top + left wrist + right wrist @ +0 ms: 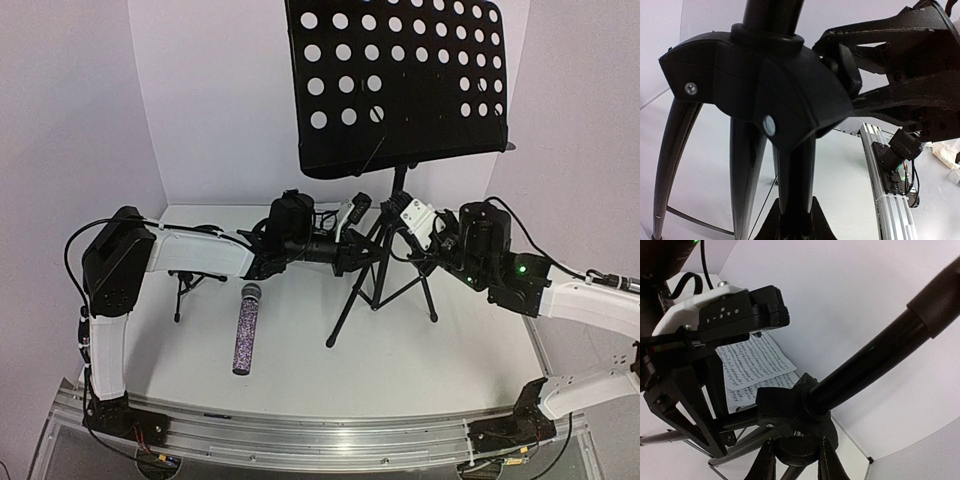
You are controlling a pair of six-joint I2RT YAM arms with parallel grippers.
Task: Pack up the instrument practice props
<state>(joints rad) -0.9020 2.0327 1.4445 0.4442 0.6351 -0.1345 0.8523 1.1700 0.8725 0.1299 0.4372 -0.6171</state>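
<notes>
The tall black perforated music stand (400,80) stands at the back on its tripod legs (385,290). My left gripper (368,247) is shut on a black tube just below the stand's leg hub (765,85), with its jaws (795,198) on either side of the tube. From the right, my right gripper (398,228) is shut on the round knob (795,450) at the hub. The glittery purple microphone (246,330) lies on the table to the left. The small black tripod mic stand (190,285) is behind my left arm. White sheet-music pages (752,362) lie at the back.
White walls (210,100) close in the back and both sides. An aluminium rail (300,425) with both arm bases runs along the near edge. The stand's spread legs reach toward the table's middle.
</notes>
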